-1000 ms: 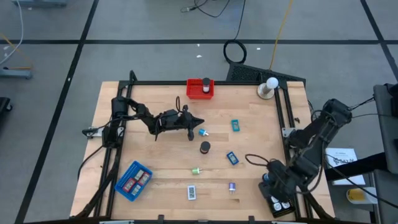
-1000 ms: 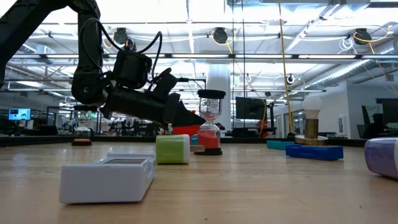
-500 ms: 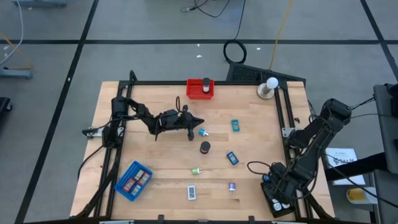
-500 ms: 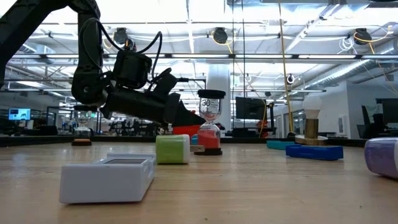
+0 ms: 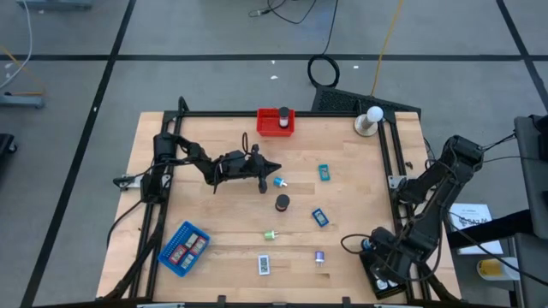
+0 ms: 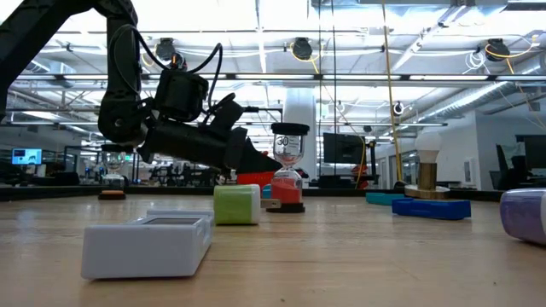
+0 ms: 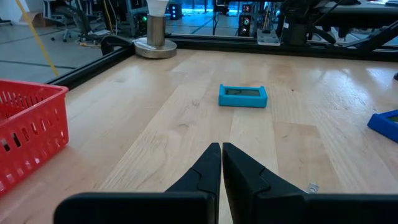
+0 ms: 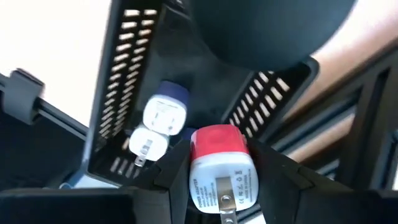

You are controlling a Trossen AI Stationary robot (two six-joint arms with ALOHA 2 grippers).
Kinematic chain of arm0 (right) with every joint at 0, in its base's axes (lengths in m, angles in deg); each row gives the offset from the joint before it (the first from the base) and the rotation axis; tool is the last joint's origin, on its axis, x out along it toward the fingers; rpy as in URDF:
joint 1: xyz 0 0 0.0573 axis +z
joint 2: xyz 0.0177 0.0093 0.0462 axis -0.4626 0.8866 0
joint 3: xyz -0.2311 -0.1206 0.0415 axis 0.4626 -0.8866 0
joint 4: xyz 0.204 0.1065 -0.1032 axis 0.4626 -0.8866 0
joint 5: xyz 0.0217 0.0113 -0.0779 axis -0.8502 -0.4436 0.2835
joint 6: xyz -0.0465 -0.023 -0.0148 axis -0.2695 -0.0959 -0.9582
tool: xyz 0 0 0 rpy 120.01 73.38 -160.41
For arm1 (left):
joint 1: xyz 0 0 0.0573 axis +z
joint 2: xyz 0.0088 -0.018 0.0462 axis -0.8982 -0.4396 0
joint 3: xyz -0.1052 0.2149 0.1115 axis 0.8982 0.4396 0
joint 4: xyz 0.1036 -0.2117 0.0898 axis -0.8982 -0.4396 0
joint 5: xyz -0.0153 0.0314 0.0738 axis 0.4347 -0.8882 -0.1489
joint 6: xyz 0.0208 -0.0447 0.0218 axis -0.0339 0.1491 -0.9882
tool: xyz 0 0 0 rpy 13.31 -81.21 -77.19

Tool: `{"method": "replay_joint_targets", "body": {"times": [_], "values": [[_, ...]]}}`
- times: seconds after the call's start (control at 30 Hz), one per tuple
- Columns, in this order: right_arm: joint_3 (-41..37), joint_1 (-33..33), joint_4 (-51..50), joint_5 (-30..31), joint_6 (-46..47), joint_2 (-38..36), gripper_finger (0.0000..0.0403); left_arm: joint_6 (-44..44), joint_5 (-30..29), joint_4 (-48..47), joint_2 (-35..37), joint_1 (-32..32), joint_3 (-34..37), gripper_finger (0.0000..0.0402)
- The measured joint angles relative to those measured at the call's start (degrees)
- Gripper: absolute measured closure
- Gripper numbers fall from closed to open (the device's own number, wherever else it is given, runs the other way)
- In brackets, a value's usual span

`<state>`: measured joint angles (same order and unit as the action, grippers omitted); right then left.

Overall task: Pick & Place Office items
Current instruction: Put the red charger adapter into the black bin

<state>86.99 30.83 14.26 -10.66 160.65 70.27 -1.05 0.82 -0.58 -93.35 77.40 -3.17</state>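
Observation:
My right gripper (image 5: 383,267) hangs over the black tray (image 5: 374,284) at the table's near right corner, shut on a red-and-white plug-like item (image 8: 219,163). My left gripper (image 5: 272,167) waits near the table's middle, shut and empty (image 7: 221,155). On the wood lie a teal block (image 5: 324,173), a blue block (image 5: 319,217), a black cylinder (image 5: 282,203), a green bit (image 5: 270,234), a purple bit (image 5: 319,256), a white-labelled rectangle (image 5: 264,264) and a small blue-white piece (image 5: 278,182). My right gripper pinches the item's white body (image 8: 198,180) between its two fingers, one on each side. The fingers point steeply down. The item's red end (image 8: 217,140) faces the tray below, and a metal prong (image 8: 226,218) points back toward the wrist. It hangs clear above the tray.
Two more plug-like pieces, blue-white (image 8: 165,112) and white (image 8: 146,144), lie in the black tray. A red tray (image 5: 276,121) stands at the far edge, a blue tray (image 5: 184,248) near left, a white ball on a stand (image 5: 370,120) far right. Black rails edge the table.
My right gripper has sunk and gone toward the table's near edge, over the black tray, rolling about its own axis, with the red-and-white item still in its fingers. In the last half second it has kept moving.

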Motion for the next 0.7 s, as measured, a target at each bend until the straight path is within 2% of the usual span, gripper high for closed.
{"method": "replay_joint_targets", "body": {"times": [0.17, 0.4, 0.7], "values": [[-1.02, 0.03, 1.83, 0.99, 0.51, 0.0, 0.0268, 0.0, 0.0, -0.04, 0.0, 0.0, 0.0, 0.0378], [-7.84, 0.03, 13.58, -0.82, 4.2, 0.02, 0.0268, -0.02, -0.01, -0.17, -0.01, 0.0, 0.0, 0.0378], [-8.31, 0.65, 14.25, -5.17, 5.27, 0.02, 0.0268, -0.02, -0.02, -0.33, 0.0, 0.0, 0.0, 0.0378]]}}
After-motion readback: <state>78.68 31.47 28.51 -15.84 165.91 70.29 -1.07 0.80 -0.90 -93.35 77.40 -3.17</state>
